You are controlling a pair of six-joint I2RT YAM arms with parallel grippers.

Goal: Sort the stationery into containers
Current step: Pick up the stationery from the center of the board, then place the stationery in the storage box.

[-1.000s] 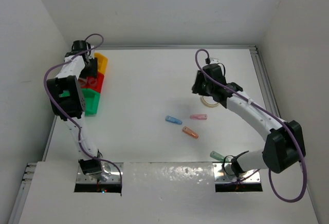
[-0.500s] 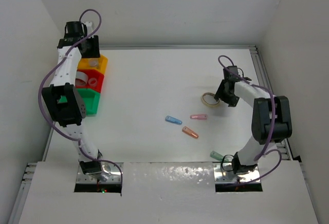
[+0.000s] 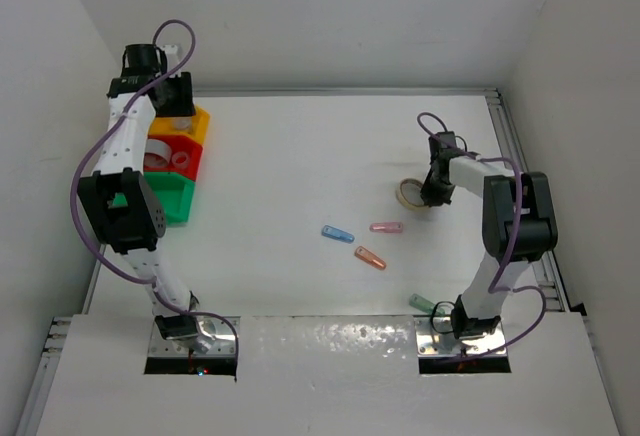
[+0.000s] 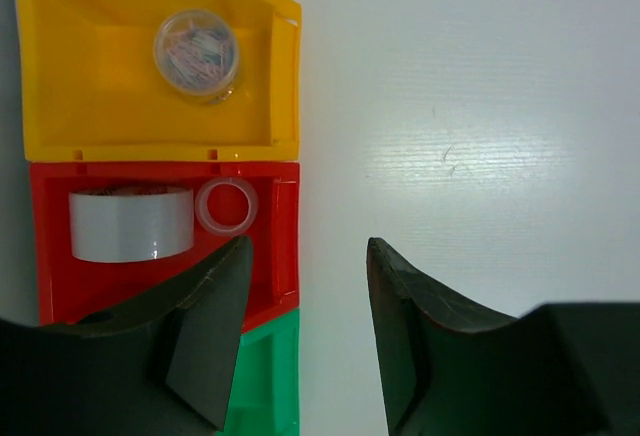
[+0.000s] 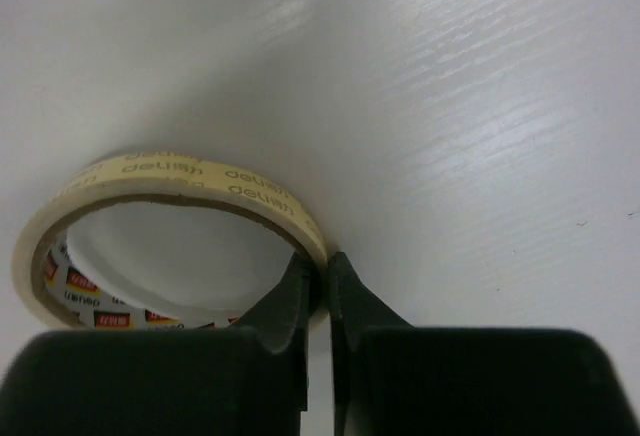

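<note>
My right gripper [image 5: 320, 274] is shut on the rim of a beige tape ring [image 5: 170, 181] that lies on the table at the right [image 3: 410, 192]. My left gripper [image 4: 305, 256] is open and empty above the joined bins [image 3: 180, 161] at the left. The yellow-orange bin [image 4: 90, 86] holds a tiny clear round pot [image 4: 196, 52]. The red bin [image 4: 55, 276] holds a grey tape ring [image 4: 130, 224] and a clear tape ring [image 4: 227, 205]. The green bin [image 4: 262, 386] shows nothing inside. Blue [image 3: 337, 234], pink [image 3: 386, 227] and orange [image 3: 370, 258] capsule pieces lie mid-table.
A green capsule-shaped piece [image 3: 423, 303] lies near the right arm's base. White walls close in the table on three sides. A metal rail [image 3: 520, 176] runs along the right edge.
The right gripper has come down from above the beige tape ring and shut on its right rim. The left arm lifted back from over the bins, then held still.
</note>
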